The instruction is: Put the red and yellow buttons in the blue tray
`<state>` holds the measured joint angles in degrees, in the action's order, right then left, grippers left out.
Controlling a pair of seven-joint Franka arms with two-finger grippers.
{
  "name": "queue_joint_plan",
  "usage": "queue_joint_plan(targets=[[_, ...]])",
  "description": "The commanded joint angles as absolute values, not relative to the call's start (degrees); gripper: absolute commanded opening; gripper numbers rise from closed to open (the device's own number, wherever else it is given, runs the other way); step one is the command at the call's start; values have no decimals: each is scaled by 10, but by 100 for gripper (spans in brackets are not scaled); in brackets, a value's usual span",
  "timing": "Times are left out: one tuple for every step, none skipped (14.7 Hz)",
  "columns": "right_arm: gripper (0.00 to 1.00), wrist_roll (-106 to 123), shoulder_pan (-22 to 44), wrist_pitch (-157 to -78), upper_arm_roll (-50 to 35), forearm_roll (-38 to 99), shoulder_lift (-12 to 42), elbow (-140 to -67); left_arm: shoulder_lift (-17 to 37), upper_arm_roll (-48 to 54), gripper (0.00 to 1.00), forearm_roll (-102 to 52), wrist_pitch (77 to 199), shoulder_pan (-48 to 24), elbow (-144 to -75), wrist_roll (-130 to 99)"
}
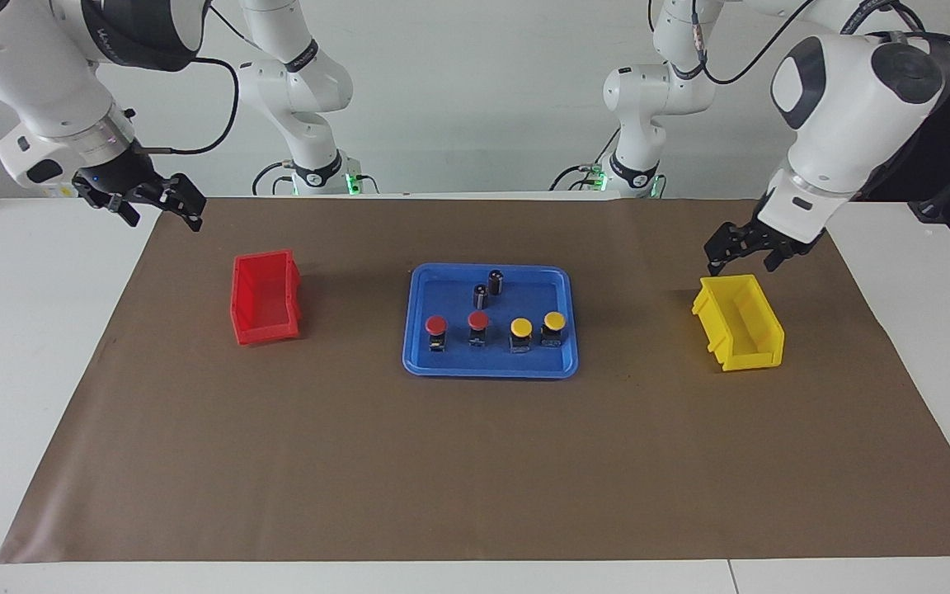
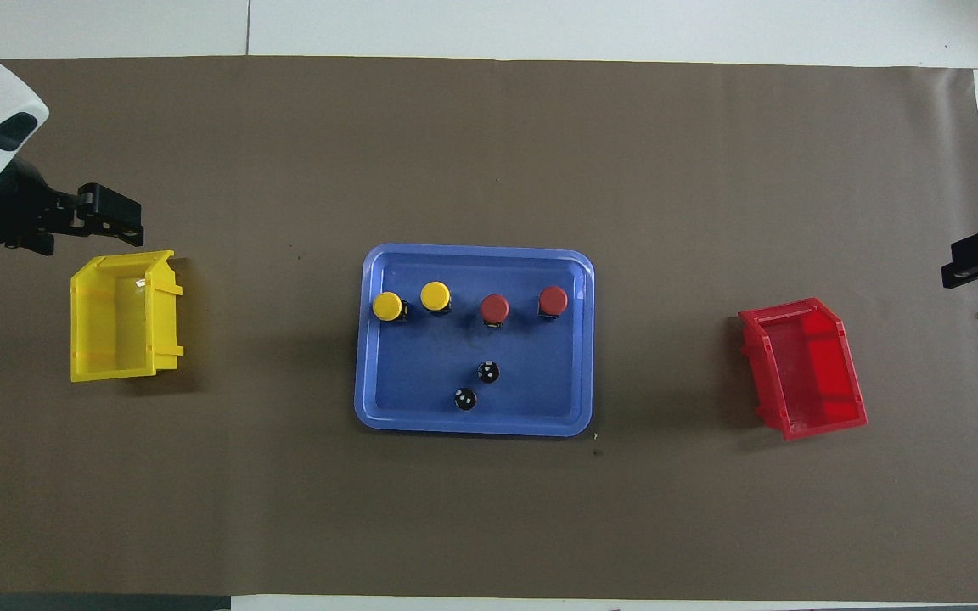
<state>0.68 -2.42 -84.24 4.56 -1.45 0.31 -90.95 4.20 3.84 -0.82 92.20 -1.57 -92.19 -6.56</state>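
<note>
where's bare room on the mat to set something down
Bare mat lies between the blue tray and the yellow bin, and between tray and red bin. Inside the tray it is mostly bare: four buttons, two dark cylinders.

We find the tray (image 1: 420, 346) at mid-table, on the mat (image 1: 475, 478). In it stand four buttons (image 1: 478, 327) in a row along the side farther from the robots, and two capless cylinders (image 1: 496, 282) nearer the robots, close together, possibly not touching. One bin (image 1: 265, 299) sits toward the right arm's end, another bin (image 1: 739, 322) toward the left arm's end, both well apart from the tray. Left gripper (image 1: 743, 254) hangs just over its bin's robot-side edge; right gripper (image 1: 153, 202) by the middle of the mat's right edge
</note>
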Motion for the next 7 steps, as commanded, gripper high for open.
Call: queue_joint_plan(targets=[[100,18,-25,-852,46,-13,-7,-923,28,42,100,1,889,16,-922,-49],[100,18,-25,-852,46,-14,-6,-923,23,41,100,1,882,23,-919,-47],[100,18,-25,-852,46,-13,-7,-923,10,40,100,1,879,23,-922,-30],[100,18,-25,-852,46,-13,-6,-923,-5,38,100,1,876,28,-922,1],[100,18,-25,-852,46,-13,-6,-923,-14,34,100,-1,868,35,-922,26],[100,18,-25,-852,46,-13,-7,-923,-22,33,100,-2,855,38,-923,27],[100,18,-25,-852,46,-13,-6,-923,-26,31,100,-3,841,38,-923,29]])
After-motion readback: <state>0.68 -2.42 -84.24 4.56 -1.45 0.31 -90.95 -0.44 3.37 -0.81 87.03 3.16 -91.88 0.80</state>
